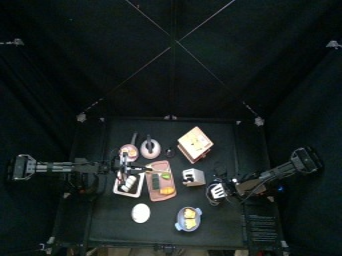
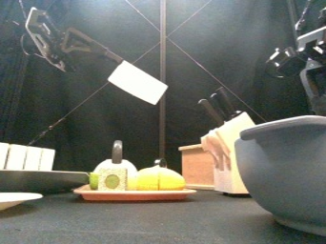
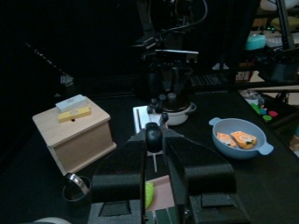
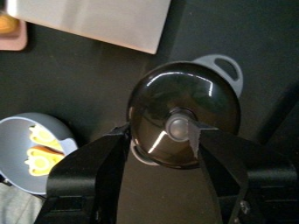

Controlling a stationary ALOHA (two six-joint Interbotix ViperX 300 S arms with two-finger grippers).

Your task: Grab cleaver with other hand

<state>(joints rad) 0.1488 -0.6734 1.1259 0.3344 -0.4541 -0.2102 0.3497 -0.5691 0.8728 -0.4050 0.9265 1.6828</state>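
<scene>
The cleaver (image 2: 136, 82), with a broad white blade and a black handle, hangs tilted high above the table at the left. My left gripper (image 2: 91, 46) is shut on its handle. In the left wrist view the cleaver (image 3: 151, 140) shows edge-on between the jaws of the left gripper (image 3: 152, 166). My right gripper (image 4: 176, 144) stands open and holds nothing. It hovers over a lidded pot (image 4: 187, 96) and is apart from the cleaver. From above, the left gripper (image 1: 128, 180) and the right gripper (image 1: 214, 188) face each other across the cutting board (image 1: 160, 182).
A wooden box (image 1: 198, 143) stands at the back. Food lies on the cutting board (image 2: 133, 193). The lidded pot stands at the right. A blue bowl with food (image 1: 191, 218) sits near the front edge, with a white disc (image 1: 140, 212) to its left.
</scene>
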